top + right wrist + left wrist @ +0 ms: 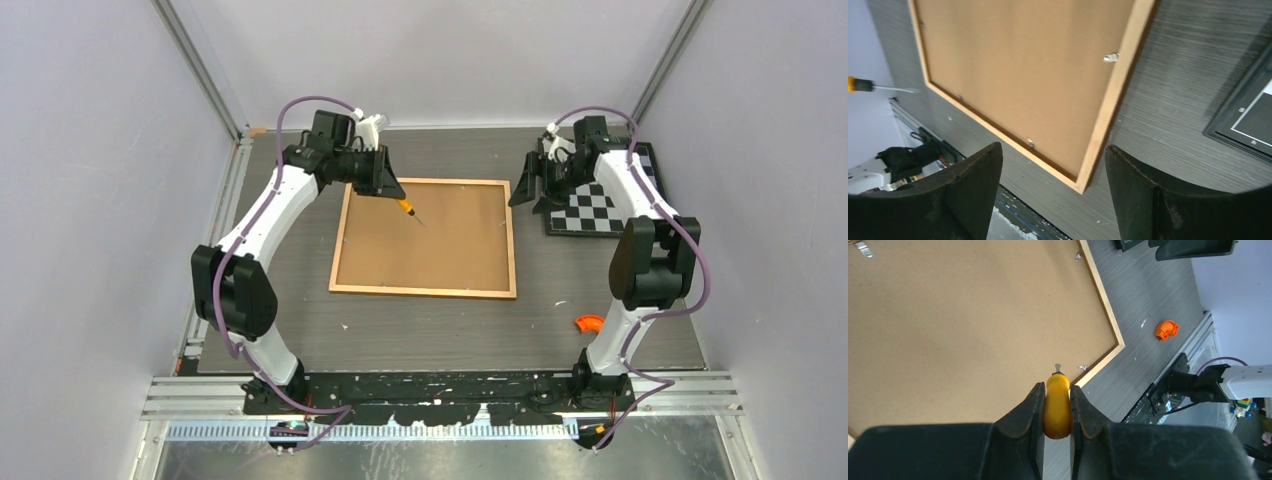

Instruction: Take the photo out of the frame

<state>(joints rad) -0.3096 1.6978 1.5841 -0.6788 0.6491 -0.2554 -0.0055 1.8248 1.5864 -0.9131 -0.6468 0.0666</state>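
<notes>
The frame lies face down on the table, its brown fibreboard back up and its orange-brown border around it. It also shows in the left wrist view and the right wrist view, with small metal clips along its edges. The photo is hidden under the backing. My left gripper is shut on a yellow-handled screwdriver, whose tip points over the upper part of the backing. My right gripper is open and empty, above the table just right of the frame.
A black-and-white checkerboard lies at the back right under the right arm. A small orange plastic piece sits on the table near the right arm's base. Grey walls and metal rails enclose the table.
</notes>
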